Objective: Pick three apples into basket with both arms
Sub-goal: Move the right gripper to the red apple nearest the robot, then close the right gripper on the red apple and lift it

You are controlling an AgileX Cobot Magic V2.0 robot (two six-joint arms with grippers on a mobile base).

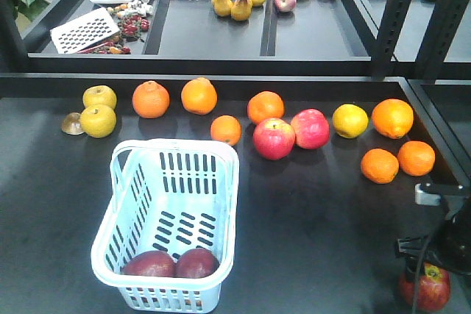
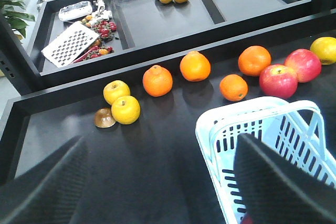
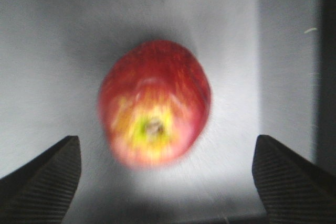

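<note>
The light blue basket (image 1: 221,182) stands on the black table at front left. Two dark maroon apples (image 1: 149,264) (image 1: 197,262) lie side by side at its near end. A bright red apple (image 1: 425,287) lies on the table at the front right corner, below my right arm (image 1: 445,244). In the right wrist view this apple (image 3: 155,103) lies stem dimple up, just ahead of my open right gripper (image 3: 168,182) and not between its fingers. My left gripper (image 2: 163,192) is open and empty above the table, its right finger (image 2: 283,182) over the basket's rim (image 2: 210,129).
Several oranges (image 1: 151,99), two brighter pinkish-red apples (image 1: 274,138), a lemon (image 1: 349,120) and two yellow apples (image 1: 98,120) lie along the table's back. A raised black shelf behind holds pears (image 1: 241,5), pale pink apples (image 1: 285,1) and a checkerboard card (image 1: 85,31).
</note>
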